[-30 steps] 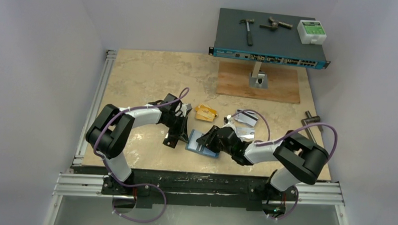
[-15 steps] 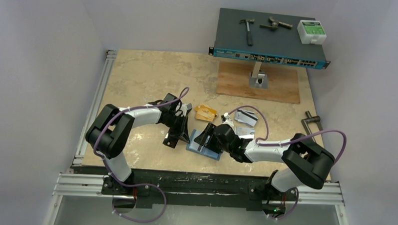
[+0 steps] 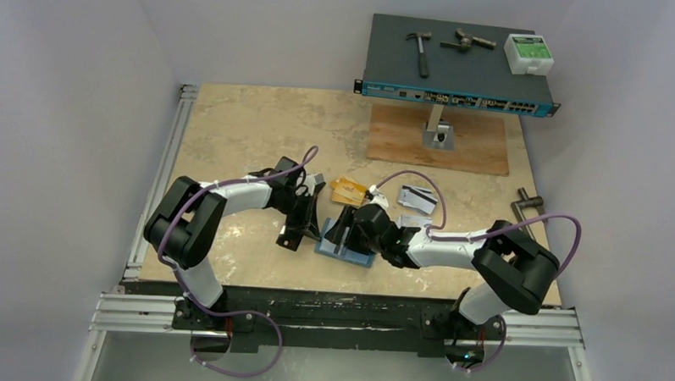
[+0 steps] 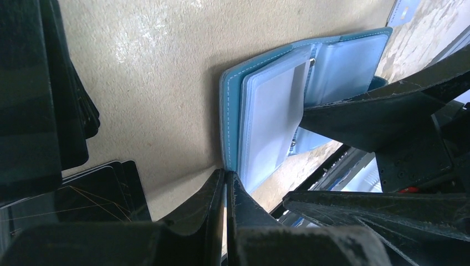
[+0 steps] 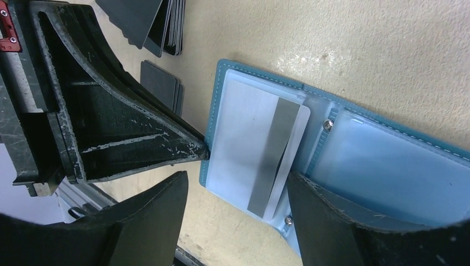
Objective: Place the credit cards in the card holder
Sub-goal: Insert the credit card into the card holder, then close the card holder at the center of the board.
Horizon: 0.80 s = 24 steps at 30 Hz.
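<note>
The teal card holder (image 5: 388, 160) lies open on the table, also seen from above as card holder (image 3: 354, 260). A silver-white credit card (image 5: 260, 144) with a grey stripe sits in its left clear pocket. My right gripper (image 5: 237, 183) hovers open over that card, one finger on each side, holding nothing. My left gripper (image 4: 225, 174) is shut, its tips against the holder's outer edge (image 4: 228, 111). Black credit cards (image 4: 111, 188) lie beside the left gripper. Orange-gold cards (image 3: 348, 189) and silver-white cards (image 3: 419, 198) lie behind the holder.
A blue network switch (image 3: 456, 93) with a hammer (image 3: 422, 51) and a white box (image 3: 528, 53) on top stands on a wooden board (image 3: 437, 143) at the back right. A metal handle (image 3: 529, 200) sits at the right table edge.
My right gripper has opened and let go of the silver-white card, which now rests in the holder's pocket. It has shifted slightly left. The left gripper has stayed put.
</note>
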Available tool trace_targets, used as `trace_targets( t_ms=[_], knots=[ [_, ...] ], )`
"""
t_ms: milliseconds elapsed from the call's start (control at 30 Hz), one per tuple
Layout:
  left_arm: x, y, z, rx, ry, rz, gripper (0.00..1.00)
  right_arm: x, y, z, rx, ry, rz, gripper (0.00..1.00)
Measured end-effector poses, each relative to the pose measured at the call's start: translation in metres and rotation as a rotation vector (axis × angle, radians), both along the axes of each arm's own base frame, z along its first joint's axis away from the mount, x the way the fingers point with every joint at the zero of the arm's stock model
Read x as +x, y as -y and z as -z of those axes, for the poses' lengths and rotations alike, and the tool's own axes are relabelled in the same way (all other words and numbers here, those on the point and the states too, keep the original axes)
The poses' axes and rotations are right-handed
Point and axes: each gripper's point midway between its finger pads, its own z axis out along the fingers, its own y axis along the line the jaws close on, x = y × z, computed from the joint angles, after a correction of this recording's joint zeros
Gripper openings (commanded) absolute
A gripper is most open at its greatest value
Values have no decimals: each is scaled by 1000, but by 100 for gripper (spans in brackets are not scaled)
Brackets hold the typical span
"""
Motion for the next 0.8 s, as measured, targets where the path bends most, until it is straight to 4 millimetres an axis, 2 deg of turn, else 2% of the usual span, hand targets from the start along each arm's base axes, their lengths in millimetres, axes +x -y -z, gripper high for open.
trace_targets(
  t_ms=[200,433,567,700,800],
  knots=[
    [2,-1,-7,-16,6,-7,0,-5,4,-4,-26,-14,-19,73],
    [8,-4,-16,-31,33,-23,0,-14,16,-32,-59,-24,-32,75],
    [8,-4,-16,-31,34,-22,0,-14,31,-35,-167,-26,-24,74],
    [8,-4,-16,-32,34,-22,0,-13,55,-31,-343,-28,-1,74],
    [8,-4,-17,-32,35,-22,0,-7,65,-28,-479,-26,22,74]
  ],
)
